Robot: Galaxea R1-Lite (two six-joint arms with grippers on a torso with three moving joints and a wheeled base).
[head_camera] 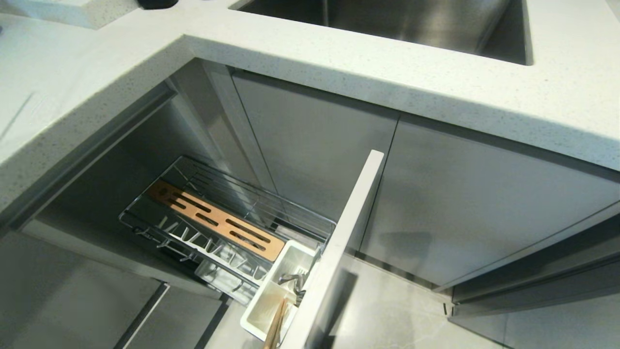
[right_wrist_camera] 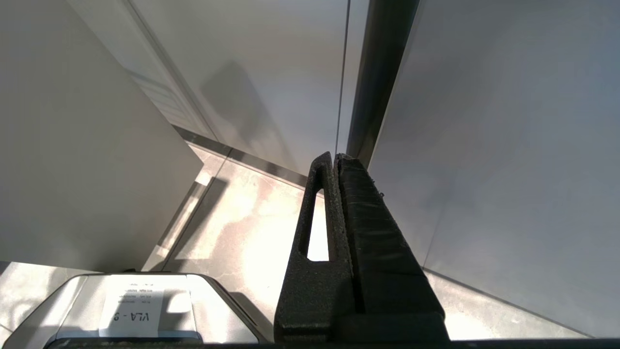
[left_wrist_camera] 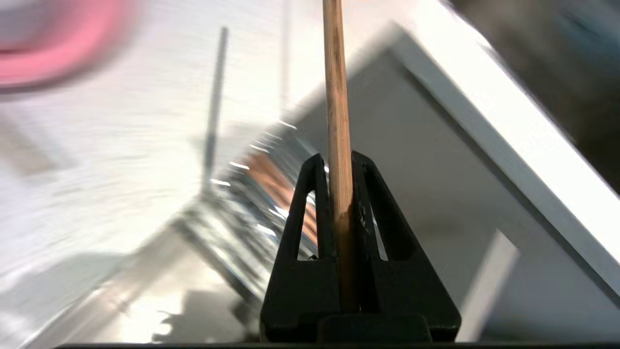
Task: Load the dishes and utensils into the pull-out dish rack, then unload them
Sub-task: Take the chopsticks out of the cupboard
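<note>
The light wooden chopstick point(left_wrist_camera: 337, 121), stiff, featherweight and slick, sits clamped near its end at frame centre in your left gripper point(left_wrist_camera: 339, 167); squeeze gently.

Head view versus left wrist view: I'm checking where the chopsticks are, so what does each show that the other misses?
Only the head view shows the white utensil caddy, with one chopstick and the spoon inside. Only the left wrist view shows the left gripper shut on a second chopstick, plus the blurred pink plate. Both show the pull-out dish rack and its wooden strip.
</note>
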